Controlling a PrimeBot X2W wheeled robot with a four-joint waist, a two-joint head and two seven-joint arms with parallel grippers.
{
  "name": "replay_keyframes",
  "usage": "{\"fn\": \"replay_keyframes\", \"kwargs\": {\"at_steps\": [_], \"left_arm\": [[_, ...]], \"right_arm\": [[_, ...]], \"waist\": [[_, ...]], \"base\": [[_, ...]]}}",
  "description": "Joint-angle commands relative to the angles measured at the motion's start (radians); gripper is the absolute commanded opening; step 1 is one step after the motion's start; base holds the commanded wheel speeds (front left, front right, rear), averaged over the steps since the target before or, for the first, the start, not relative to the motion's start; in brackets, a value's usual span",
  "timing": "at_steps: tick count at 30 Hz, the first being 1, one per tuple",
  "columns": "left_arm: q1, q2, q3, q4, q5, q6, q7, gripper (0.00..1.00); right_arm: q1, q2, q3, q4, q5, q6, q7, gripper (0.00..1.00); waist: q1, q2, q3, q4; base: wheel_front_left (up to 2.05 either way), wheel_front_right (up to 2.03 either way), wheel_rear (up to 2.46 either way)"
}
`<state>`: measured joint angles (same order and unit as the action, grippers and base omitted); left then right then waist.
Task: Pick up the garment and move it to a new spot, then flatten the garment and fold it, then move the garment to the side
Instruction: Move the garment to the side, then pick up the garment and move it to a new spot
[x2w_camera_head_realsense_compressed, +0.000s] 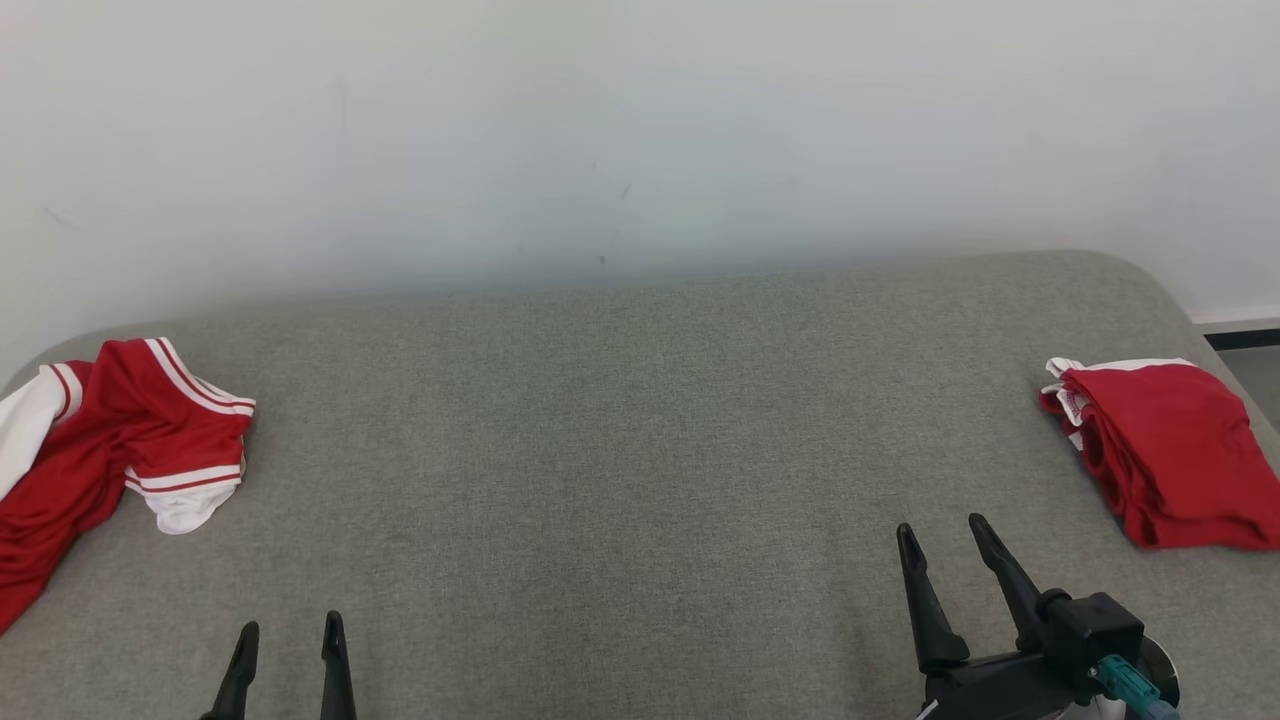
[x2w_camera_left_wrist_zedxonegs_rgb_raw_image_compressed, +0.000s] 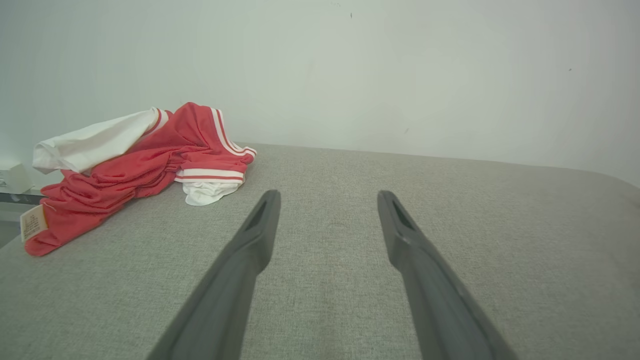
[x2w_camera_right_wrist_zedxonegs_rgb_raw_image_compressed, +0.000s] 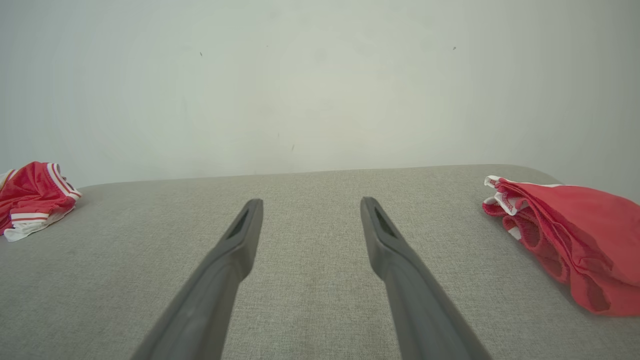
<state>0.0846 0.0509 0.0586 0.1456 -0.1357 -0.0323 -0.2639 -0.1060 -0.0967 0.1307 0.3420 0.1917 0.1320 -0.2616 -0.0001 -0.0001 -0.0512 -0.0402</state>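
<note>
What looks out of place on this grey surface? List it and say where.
The red-and-white garment at the left edge of the grey surface lies crumpled in a heap with its label exposed. The folded red garment sits at the right edge, its layers stacked. Nothing else stands out.

- Soft, even, fairly bright light in all three views, with no glare or blown-out patches.
- The plain white wall (x2w_camera_head_realsense_compressed: 640, 120) greys toward the corners and has a faint greenish cast near its middle in the head view.
- Shadows are thin and soft: a dim rim under the crumpled red-and-white garment (x2w_camera_head_realsense_compressed: 120, 440) and the folded red garment (x2w_camera_head_realsense_compressed: 1170, 450) on the grey woven fabric surface (x2w_camera_head_realsense_compressed: 600, 450).
- The wrist views bow that surface's far edge, as wide-angle lenses do.
- The long dark fingers (x2w_camera_left_wrist_zedxonegs_rgb_raw_image_compressed: 230, 290) of the left gripper (x2w_camera_left_wrist_zedxonegs_rgb_raw_image_compressed: 327, 195) and the fingers (x2w_camera_right_wrist_zedxonegs_rgb_raw_image_compressed: 210, 295) of the right gripper (x2w_camera_right_wrist_zedxonegs_rgb_raw_image_compressed: 311, 200) blur toward the bottom edge, while the weave farther off is sharp.
</note>
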Motion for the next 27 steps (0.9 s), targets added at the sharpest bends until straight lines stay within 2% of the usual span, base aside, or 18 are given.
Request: {"fn": "replay_keyframes", "kwargs": {"at_steps": [1, 18, 27], "left_arm": [[-0.002, -0.001, -0.001, 0.0, -0.014, 0.005, -0.001, 1.0], [-0.017, -0.001, 0.003, -0.012, -0.004, 0.008, -0.001, 1.0], [-0.027, 0.0, -0.007, -0.013, -0.006, 0.01, -0.001, 1.0]], "right_arm": [[0.01, 0.005, -0.004, -0.007, -0.003, -0.003, -0.004, 1.0], [0.029, 0.023, -0.008, -0.036, -0.01, -0.003, -0.003, 1.0], [0.047, 0.031, -0.017, -0.034, -0.012, -0.003, -0.003, 1.0]], "waist": [[0.0001, 0.0001, 0.0, 0.003], [0.0001, 0.0001, 0.0, 0.001], [0.0001, 0.0001, 0.001, 0.031]], "base": [[0.0, 0.0, 0.0], [0.0, 0.0, 0.0], [0.0, 0.0, 0.0]]}}
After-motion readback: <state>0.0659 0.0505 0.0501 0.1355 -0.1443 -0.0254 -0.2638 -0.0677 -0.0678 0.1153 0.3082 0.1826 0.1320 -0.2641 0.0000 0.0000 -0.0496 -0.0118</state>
